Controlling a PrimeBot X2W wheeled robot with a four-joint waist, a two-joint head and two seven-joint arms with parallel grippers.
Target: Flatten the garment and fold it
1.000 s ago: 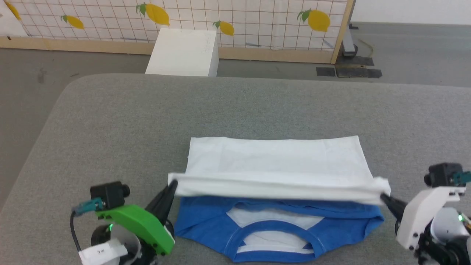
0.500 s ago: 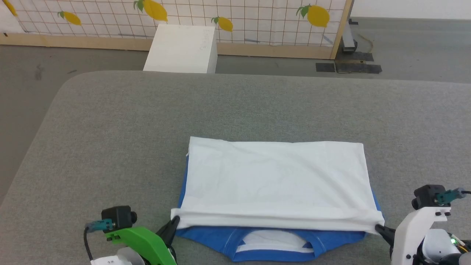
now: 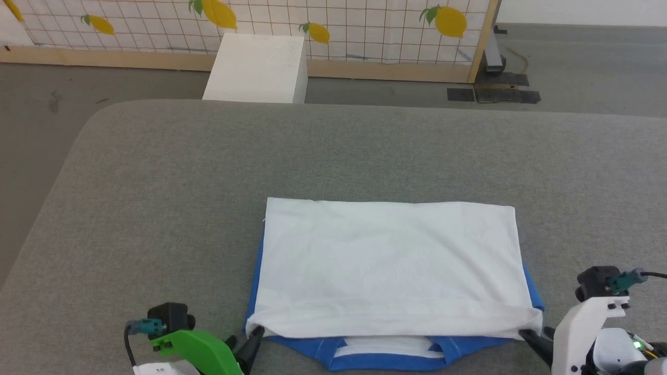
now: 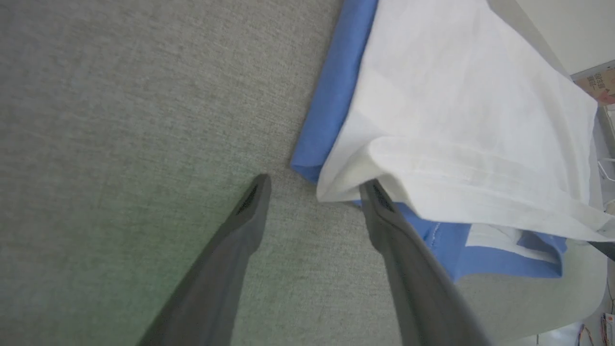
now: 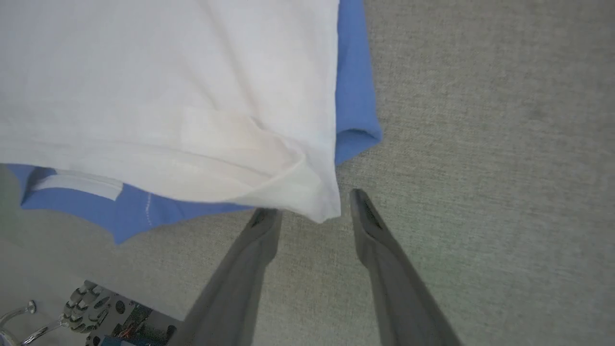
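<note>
Garment (image 3: 391, 265) folded flat, left tool (image 4: 314, 181) and right tool (image 5: 312, 202) spread open, at near hem corners

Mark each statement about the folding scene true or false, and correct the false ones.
1. The garment lies on a grey surface. True.
2. The left end effector is clamped shut on the white hem. False: its jaws stand apart, with the hem's corner lying loose at their tips.
3. A red box stands beyond the surface. False: the box there is a white box.
4. The garment's white layer is folded over its blue part. True.
5. The blue collar is fully covered. False: it shows at the near edge.
</note>
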